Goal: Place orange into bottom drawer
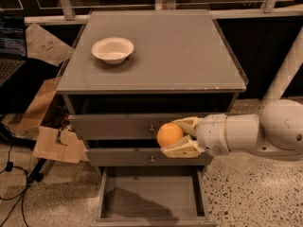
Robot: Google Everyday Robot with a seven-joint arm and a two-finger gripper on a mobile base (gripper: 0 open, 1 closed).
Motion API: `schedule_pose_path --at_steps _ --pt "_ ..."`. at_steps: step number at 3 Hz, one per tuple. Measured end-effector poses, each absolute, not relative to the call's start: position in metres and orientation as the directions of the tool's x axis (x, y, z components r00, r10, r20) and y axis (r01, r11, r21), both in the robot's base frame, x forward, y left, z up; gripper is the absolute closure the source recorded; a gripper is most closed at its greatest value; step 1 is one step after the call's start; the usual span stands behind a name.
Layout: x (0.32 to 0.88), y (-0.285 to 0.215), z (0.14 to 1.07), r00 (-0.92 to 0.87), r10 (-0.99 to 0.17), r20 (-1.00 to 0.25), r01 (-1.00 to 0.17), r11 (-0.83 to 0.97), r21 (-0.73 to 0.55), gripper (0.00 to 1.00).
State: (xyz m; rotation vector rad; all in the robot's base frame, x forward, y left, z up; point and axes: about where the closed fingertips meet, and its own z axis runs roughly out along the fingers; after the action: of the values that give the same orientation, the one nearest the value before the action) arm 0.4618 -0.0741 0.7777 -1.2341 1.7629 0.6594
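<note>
My gripper point(176, 136) reaches in from the right and is shut on the orange point(169, 135), a small round orange fruit held between its two tan fingers point(182, 148). It hangs in front of the two closed upper drawers, level with the gap between them. The bottom drawer point(150, 193) is pulled open below it, a wide shallow grey tray with a bare floor. The orange is above the drawer's back part, a clear distance over it.
A white bowl point(112, 49) stands on the grey cabinet top point(180, 51) at the back left. Cardboard pieces point(54, 143) and cables lie on the floor to the left. A laptop point(12, 46) is at the far left. Speckled floor lies to the right.
</note>
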Motion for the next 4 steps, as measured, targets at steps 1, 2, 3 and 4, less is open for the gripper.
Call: schedule_pose_path --at_steps 1,2,3,4 --pt "0.462 -0.074 0.778 -0.139 -0.472 -0.871 -0.927 0.371 -0.053 1.00" --pt "0.461 -0.074 0.749 -0.181 -0.474 -0.862 -0.920 0.391 -0.023 1.00" --pt "0.454 -0.080 0.685 -0.247 -0.451 -0.858 -0.896 0.442 0.025 1.00" --pt "0.452 -0.089 0.605 -0.336 -0.439 -0.833 -0.855 0.512 0.076 1.00"
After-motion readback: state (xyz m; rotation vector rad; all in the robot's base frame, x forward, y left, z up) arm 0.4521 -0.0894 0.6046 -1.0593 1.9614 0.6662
